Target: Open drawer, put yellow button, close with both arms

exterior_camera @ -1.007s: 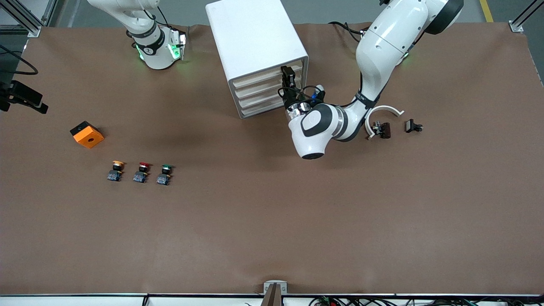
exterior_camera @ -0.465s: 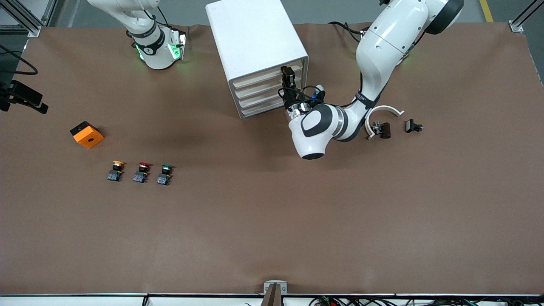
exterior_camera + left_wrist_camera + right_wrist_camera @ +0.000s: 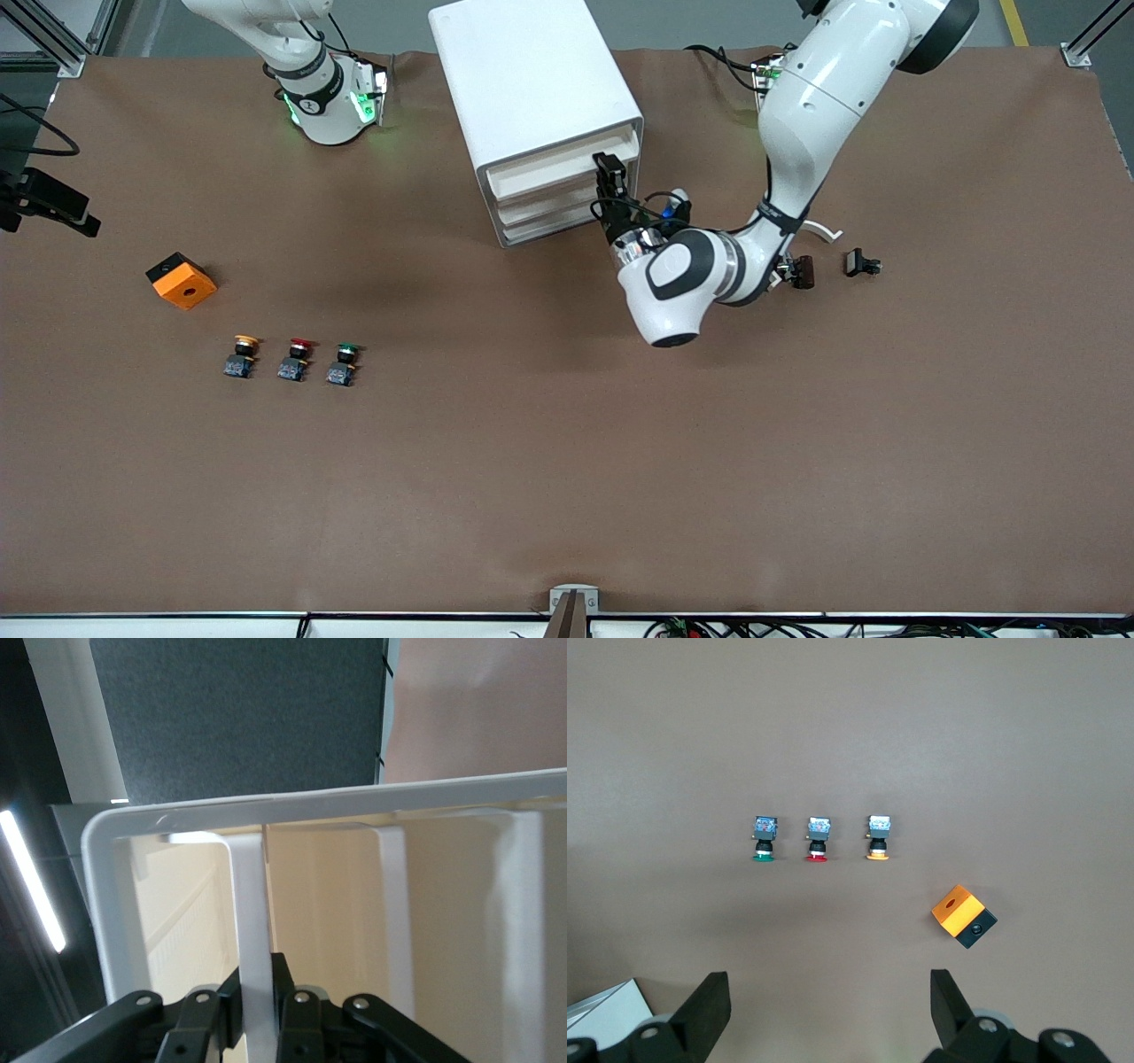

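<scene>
Now the drawer point(image 3: 554, 170), the top one of four in the white cabinet point(image 3: 532, 80), stands pulled out a little from the cabinet front, so a strip of its pale tray shows from above. The left gripper point(image 3: 609, 175) is at the drawer's front edge, at the end toward the left arm. In the left wrist view the two black fingers point(image 3: 208, 1019) are closed narrow on a white upright bar of the drawer front point(image 3: 252, 930), with the cream inside of the drawer around it. The left arm point(image 3: 811, 106) comes down from its base, bends at the elbow over the table, and its white wrist lies almost level, pointing at the cabinet front.

The yellow button point(image 3: 241, 354) stands on the table, well apart from the cabinet, at about 8 o'clock from it in the front view. It is the end one of a short row, with a red button point(image 3: 295, 357) beside it and a green button point(image 3: 342, 362) after that. An orange box point(image 3: 181, 280) lies near the yellow button, at about 11 o'clock from it.

The right gripper point(image 3: 828, 1005) is up high over the table, looking down on the three buttons and the orange box, its fingers spread wide with nothing between them. The right arm point(image 3: 306, 80) waits near its base.
</scene>
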